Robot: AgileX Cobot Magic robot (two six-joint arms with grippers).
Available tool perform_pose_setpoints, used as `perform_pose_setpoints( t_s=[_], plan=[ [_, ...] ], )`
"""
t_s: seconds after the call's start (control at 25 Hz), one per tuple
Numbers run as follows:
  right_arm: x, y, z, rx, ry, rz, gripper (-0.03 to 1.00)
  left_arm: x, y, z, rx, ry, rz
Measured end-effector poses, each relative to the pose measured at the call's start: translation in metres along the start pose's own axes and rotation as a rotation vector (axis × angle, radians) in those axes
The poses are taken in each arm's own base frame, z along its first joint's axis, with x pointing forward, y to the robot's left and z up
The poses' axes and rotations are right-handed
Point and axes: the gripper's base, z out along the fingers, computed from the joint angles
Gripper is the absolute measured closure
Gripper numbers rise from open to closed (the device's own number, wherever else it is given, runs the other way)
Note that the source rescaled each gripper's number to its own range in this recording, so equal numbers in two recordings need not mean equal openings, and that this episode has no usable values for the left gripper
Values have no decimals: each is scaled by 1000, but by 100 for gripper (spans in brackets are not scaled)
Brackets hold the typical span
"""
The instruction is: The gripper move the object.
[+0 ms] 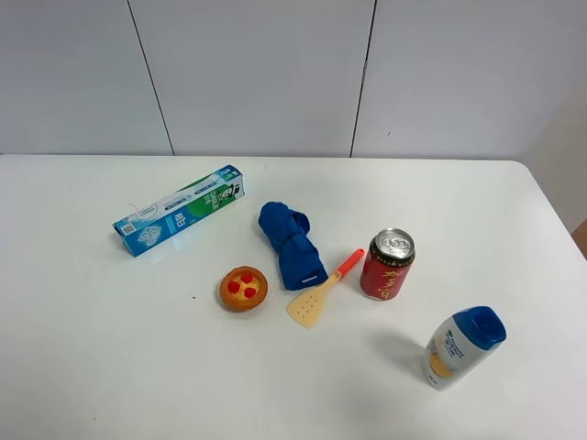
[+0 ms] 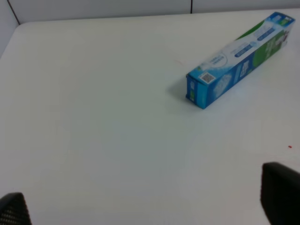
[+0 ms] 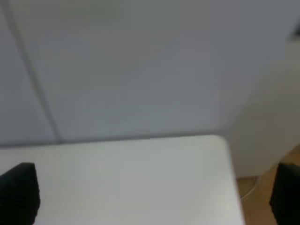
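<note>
Upright, red can (image 1: 387, 265) beside upright shampoo bottle (image 1: 462, 347), both closed.

Only black, ribbed claw fingertips (image 2: 280, 192) show, two in each wrist view (image 3: 19, 192).

**A test bench, not a home**

I work at a bare white table (image 1: 92, 367) set against plain grey wall panels (image 1: 257, 73), which looks like a lab. Around the red can (image 1: 387, 265) lie unrelated goods: a toothpaste box (image 1: 179, 222) far to its left, a shampoo bottle (image 1: 463, 347) near its right, and a toy tart (image 1: 243, 288) and toy spatula (image 1: 320, 293) between.
</note>
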Motion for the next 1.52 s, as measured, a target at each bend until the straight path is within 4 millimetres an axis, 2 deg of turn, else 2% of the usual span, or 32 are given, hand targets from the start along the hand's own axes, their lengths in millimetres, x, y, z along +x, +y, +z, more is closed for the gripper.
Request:
perform_pose_setpoints(
  t_s=[0.08,0.16,0.28,0.36,0.52,0.72,0.88,1.0,1.12,1.52],
  plan=[
    [4,-21,-32,49,-60,24,-2,0,0,0,0,0,0],
    [16,-39,-56,102,-87,51,-2,0,0,0,0,0,0],
    [47,-58,-85,180,-93,86,-2,0,0,0,0,0,0],
    [75,-64,-97,206,-73,94,-2,0,0,0,0,0,0],
    [148,-69,-104,232,11,91,-2,0,0,0,0,0,0],
    [240,-68,-88,215,127,97,-2,0,0,0,0,0,0],
    [288,-61,-76,135,70,112,-2,0,0,0,0,0,0],
    [313,-57,-67,80,47,75,-2,0,0,0,0,0,0],
    [329,-51,-62,19,77,-5,-2,0,0,0,0,0,0],
    [335,-46,-66,-45,44,-73,-2,0,0,0,0,0,0]
  ],
)
